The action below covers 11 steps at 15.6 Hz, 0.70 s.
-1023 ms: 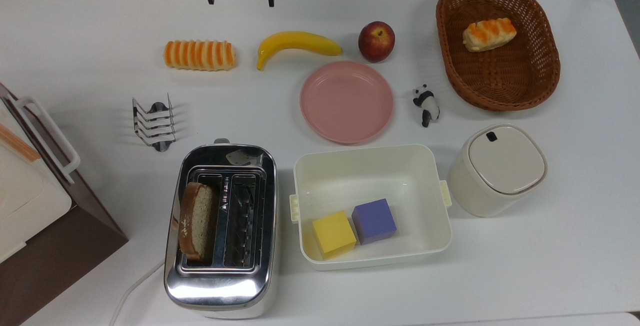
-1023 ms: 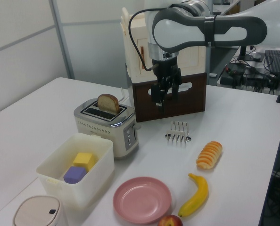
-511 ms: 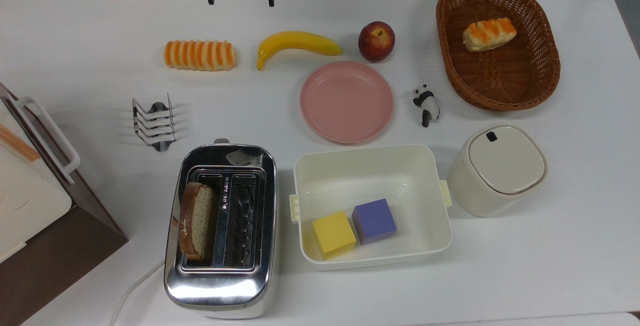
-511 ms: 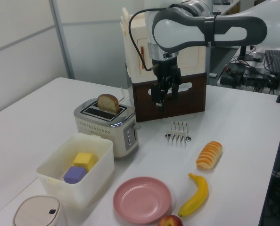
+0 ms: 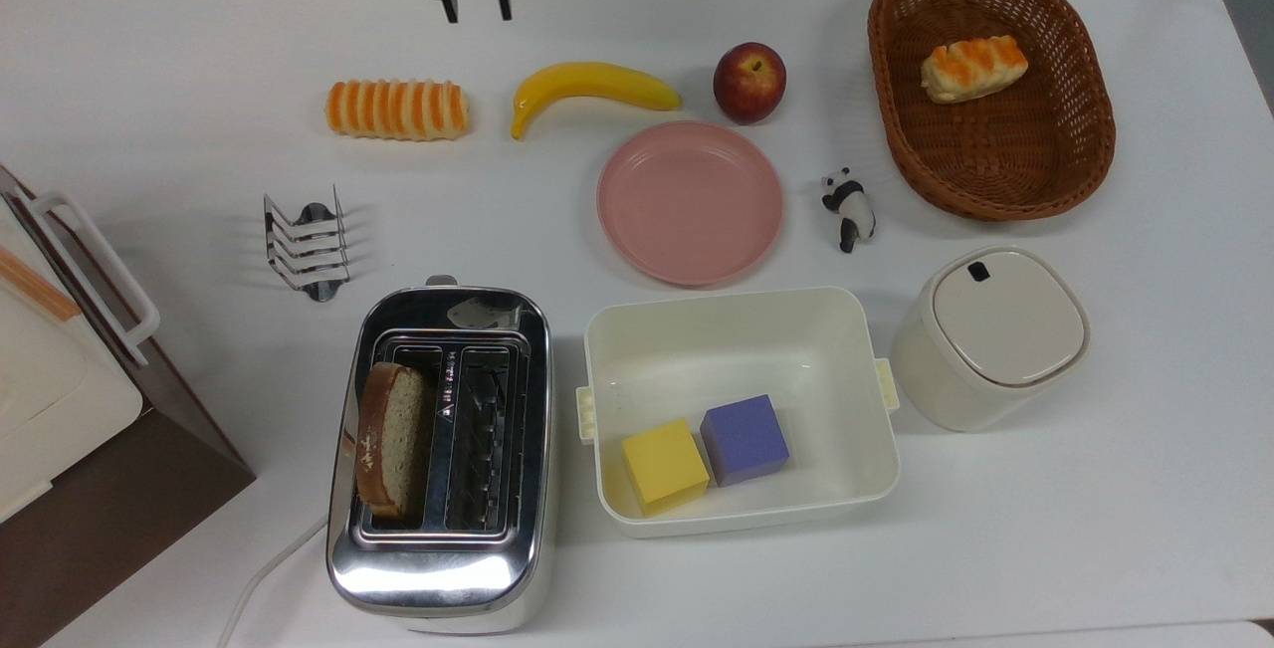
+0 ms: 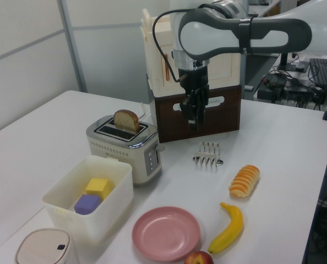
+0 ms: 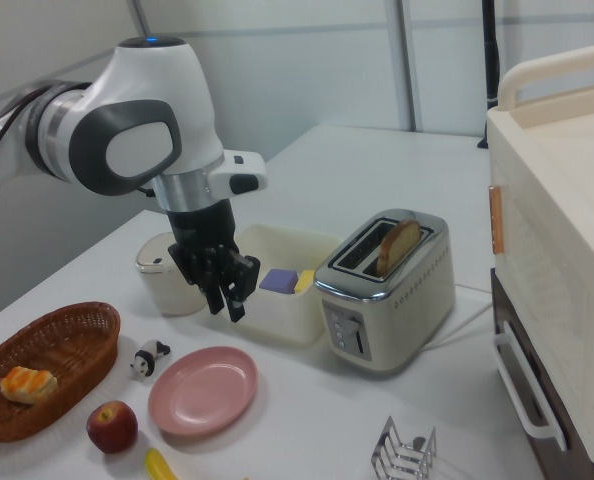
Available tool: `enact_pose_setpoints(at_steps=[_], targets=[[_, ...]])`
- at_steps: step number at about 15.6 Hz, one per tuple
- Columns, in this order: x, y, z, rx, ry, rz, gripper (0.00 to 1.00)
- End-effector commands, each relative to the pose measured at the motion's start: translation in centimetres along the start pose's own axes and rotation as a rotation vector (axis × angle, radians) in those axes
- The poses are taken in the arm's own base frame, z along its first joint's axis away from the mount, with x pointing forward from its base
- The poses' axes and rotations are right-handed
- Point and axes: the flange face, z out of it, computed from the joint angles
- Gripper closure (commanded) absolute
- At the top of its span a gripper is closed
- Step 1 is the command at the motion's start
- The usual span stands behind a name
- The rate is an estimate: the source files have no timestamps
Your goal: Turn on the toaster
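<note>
The chrome two-slot toaster [image 5: 438,568] stands at the near edge of the top view, left of centre, also seen as toaster [image 6: 125,147] and toaster [image 7: 382,290]. A bread slice [image 5: 390,439] sticks up from its left slot. Its small end lever [image 5: 441,281] is on the end facing the toast rack. A white cord [image 5: 264,568] trails off its near left corner. My gripper [image 5: 477,9] hangs above the table's far edge, far from the toaster, open with a narrow gap and nothing held. It is also seen as gripper [image 6: 195,124] and gripper [image 7: 229,308].
A wire toast rack [image 5: 306,245] sits just beyond the toaster. A white-and-brown appliance [image 5: 60,379] stands at the top view's left. A white bin [image 5: 737,298] with two blocks adjoins the toaster. A striped roll [image 5: 396,110], banana [image 5: 592,86] and pink plate [image 5: 690,202] lie between.
The two fingers have drawn much closer together and the gripper has dropped slightly toward the table. Nothing on the table has moved.
</note>
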Motion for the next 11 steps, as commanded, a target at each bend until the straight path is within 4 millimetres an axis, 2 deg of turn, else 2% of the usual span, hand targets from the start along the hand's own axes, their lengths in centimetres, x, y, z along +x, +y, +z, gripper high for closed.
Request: enact_pose_setpoints(at_steps=[1, 5, 7, 9, 11], targets=[[1.0, 0.7, 0.3, 0.03, 0.045, -0.025, 1.0], [2.2, 1.2, 0.5, 0.018, 0.105, -0.009, 1.0], [3.8, 2.1, 2.6, 0.007, 0.114, -0.003, 1.0], [6.1, 3.5, 3.4, -0.007, 0.163, 0.022, 1.0], [7.2, 4.3, 5.0, -0.015, 0.15, 0.033, 1.0]])
